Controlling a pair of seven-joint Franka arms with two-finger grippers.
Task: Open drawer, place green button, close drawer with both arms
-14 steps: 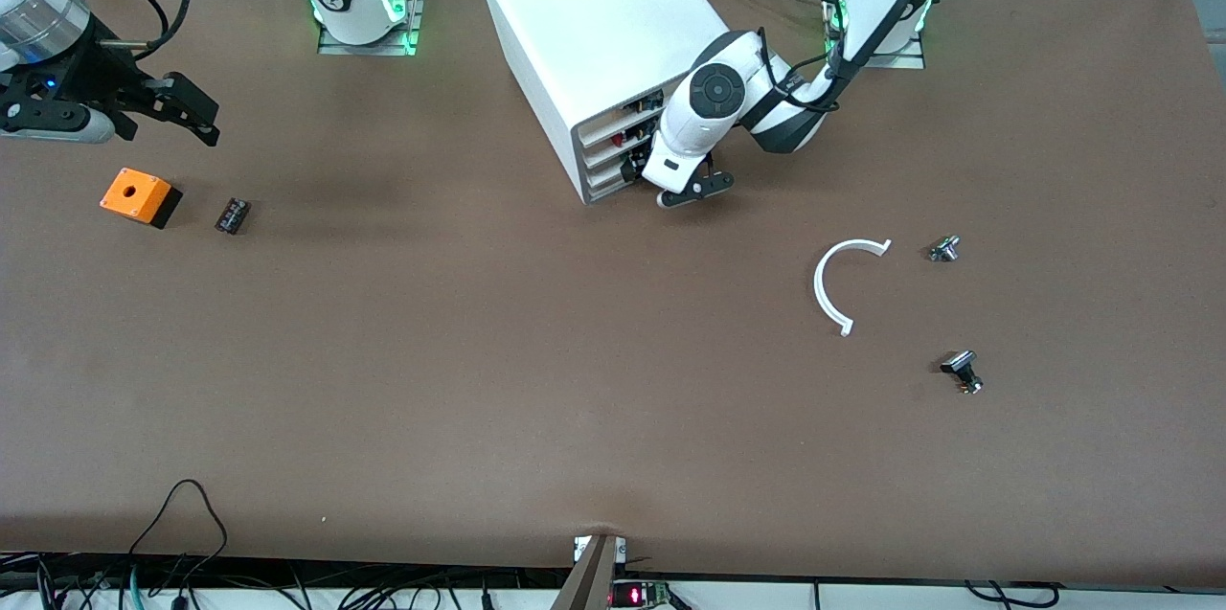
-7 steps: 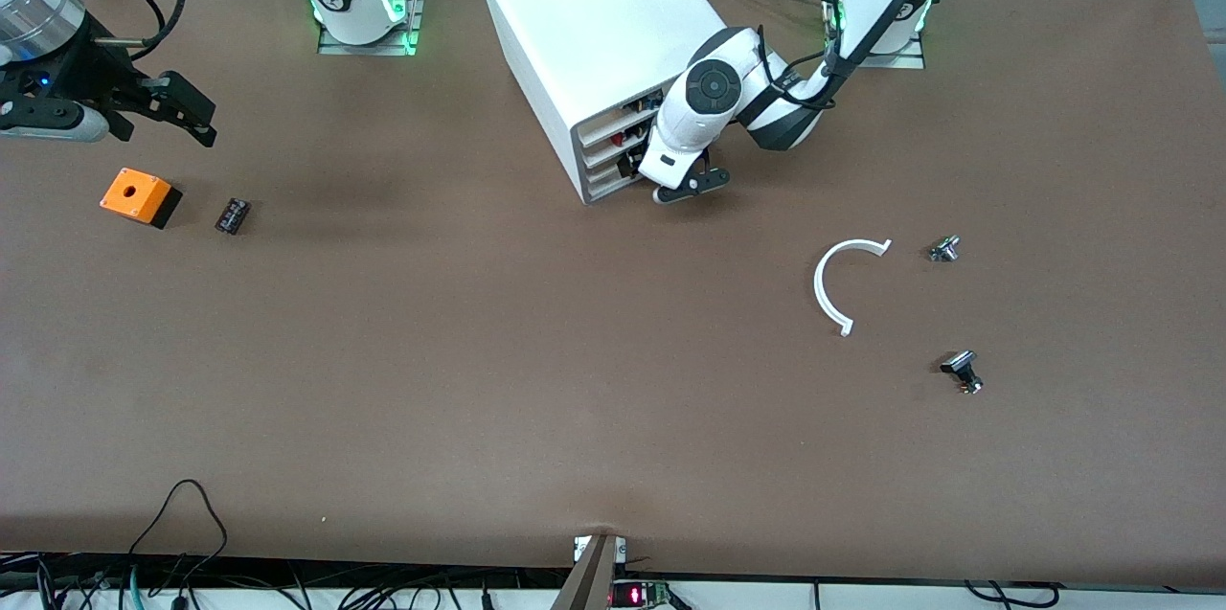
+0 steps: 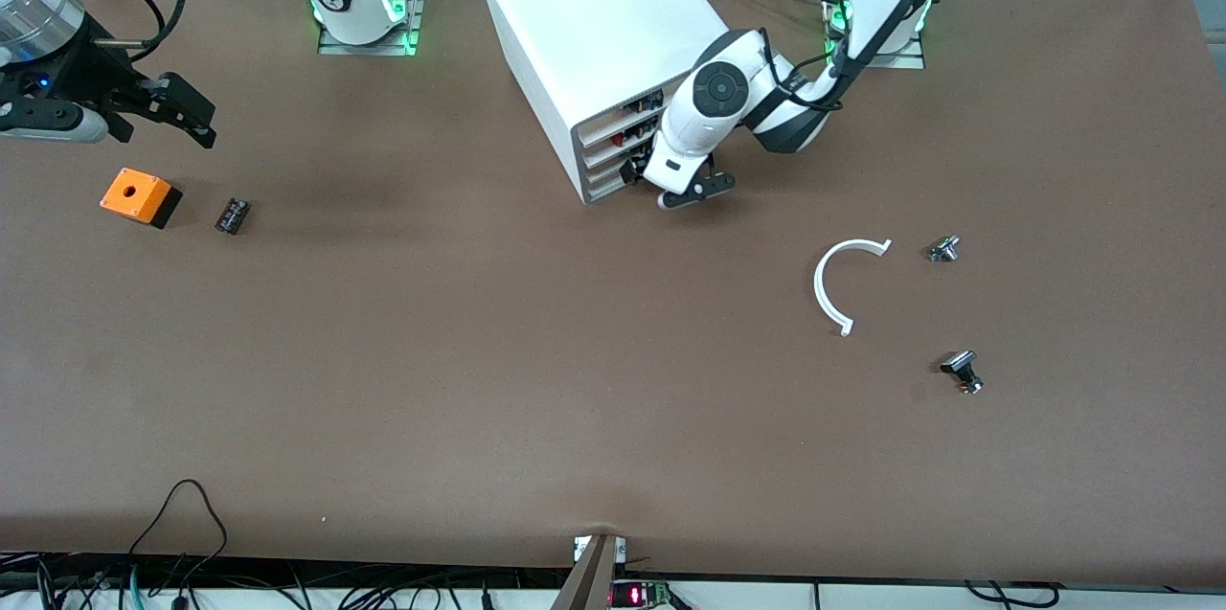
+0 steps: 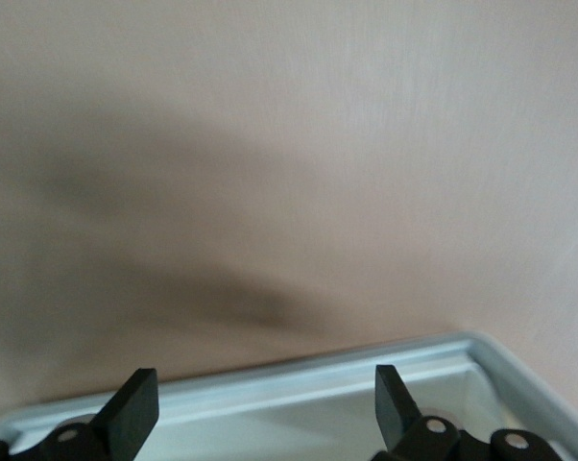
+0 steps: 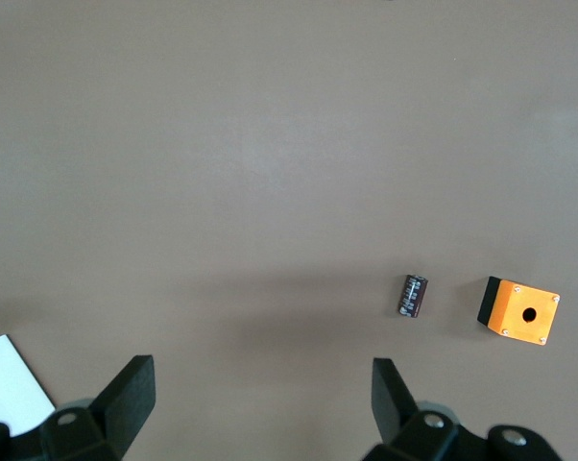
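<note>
The white cabinet (image 3: pixel 594 26) stands at the robots' side of the table, its three drawers facing the front camera. My left gripper (image 3: pixel 692 193) is low in front of the lowermost drawer (image 3: pixel 605 191). In the left wrist view its fingers are open (image 4: pixel 260 389), with the drawer's white tray rim (image 4: pixel 318 379) running between them; they grip nothing. My right gripper (image 3: pixel 192 112) is open and empty, up over the table at the right arm's end; its open fingers also show in the right wrist view (image 5: pixel 260 379). The green-capped button is out of view.
An orange box with a hole (image 3: pixel 139 196) and a small black part (image 3: pixel 232 214) lie below my right gripper; both also show in the right wrist view, the box (image 5: pixel 519 310) and the part (image 5: pixel 412 295). A white curved piece (image 3: pixel 843 284) and two silver-and-black parts (image 3: pixel 943 249) (image 3: pixel 961 371) lie toward the left arm's end.
My left gripper shifted slightly toward the cabinet and back again at the lowermost drawer. My right gripper has barely moved.
</note>
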